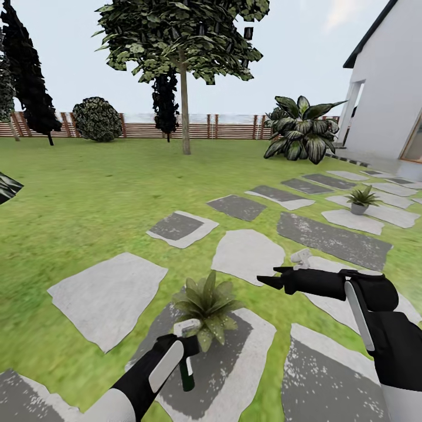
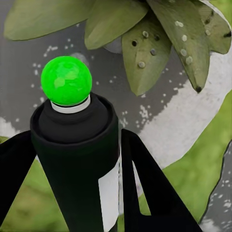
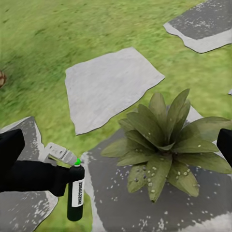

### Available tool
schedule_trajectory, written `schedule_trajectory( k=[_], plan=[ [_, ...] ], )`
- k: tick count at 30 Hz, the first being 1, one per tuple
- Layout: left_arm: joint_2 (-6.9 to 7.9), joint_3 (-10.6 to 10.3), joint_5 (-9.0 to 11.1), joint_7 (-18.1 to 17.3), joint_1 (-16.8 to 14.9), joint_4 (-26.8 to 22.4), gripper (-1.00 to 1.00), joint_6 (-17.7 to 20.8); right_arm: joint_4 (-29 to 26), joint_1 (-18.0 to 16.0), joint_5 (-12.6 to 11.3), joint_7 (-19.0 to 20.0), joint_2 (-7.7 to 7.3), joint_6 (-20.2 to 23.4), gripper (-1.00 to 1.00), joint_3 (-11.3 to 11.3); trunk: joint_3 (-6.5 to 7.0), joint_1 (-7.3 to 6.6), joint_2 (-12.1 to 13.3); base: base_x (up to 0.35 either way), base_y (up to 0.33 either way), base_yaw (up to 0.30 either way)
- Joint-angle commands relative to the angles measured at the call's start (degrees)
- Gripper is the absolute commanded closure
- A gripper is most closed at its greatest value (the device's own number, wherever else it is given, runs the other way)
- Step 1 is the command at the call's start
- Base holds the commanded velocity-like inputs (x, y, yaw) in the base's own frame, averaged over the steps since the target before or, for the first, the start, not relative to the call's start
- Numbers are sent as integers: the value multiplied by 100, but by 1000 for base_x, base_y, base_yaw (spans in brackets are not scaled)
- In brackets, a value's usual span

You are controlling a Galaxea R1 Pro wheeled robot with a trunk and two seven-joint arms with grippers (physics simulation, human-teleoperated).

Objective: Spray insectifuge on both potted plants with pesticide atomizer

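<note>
the left gripper (image 1: 186, 346) is clamped on the pesticide atomizer (image 1: 187, 368), just beside the near potted plant (image 1: 206, 306) at its stepping stone's (image 1: 234, 375) middle; i'd aim at speckled leaves. the right gripper (image 1: 271, 279) hangs empty, jaws apparently together.

The near potted plant (image 1: 207, 306) is spreading its leaves just beside the left gripper (image 1: 189, 346), which is clamping the pesticide atomizer (image 1: 186, 370), so little room is lying between them. The right gripper (image 1: 268, 280) is hanging over bare stepping stones (image 1: 246, 253), with open lawn (image 1: 88, 199) lying all around.
</note>
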Motion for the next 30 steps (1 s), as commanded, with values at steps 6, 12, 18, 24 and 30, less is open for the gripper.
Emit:
schedule_trajectory(
  k=[6, 12, 18, 24, 30],
  plan=[
    [10, -15, 58, 88, -20, 5, 100, 288, -2, -4, -5, 18, -1, -28, -100, -15, -6, -1, -3, 89, 72, 0],
    [24, -14, 57, 83, -88, 40, 100, 736, -2, -4, -5, 18, -1, -36, -100, -20, -6, -1, -3, 212, 171, 0],
    [36, -30, 50, 91, -115, 73, 100, 935, -2, -9, -5, 18, -1, -36, -100, -27, -6, -1, -3, 46, 36, 0],
    [27, -38, 54, 34, -119, 238, 100, 952, -2, -18, -6, 24, -1, -35, -100, -34, -6, -1, -3, 3, 2, 0],
    [45, -240, -70, -348, -120, 297, 100, 863, -2, -30, -5, 25, -1, -29, -100, -34, -6, -1, -3, 0, 0, -166]
  ],
)
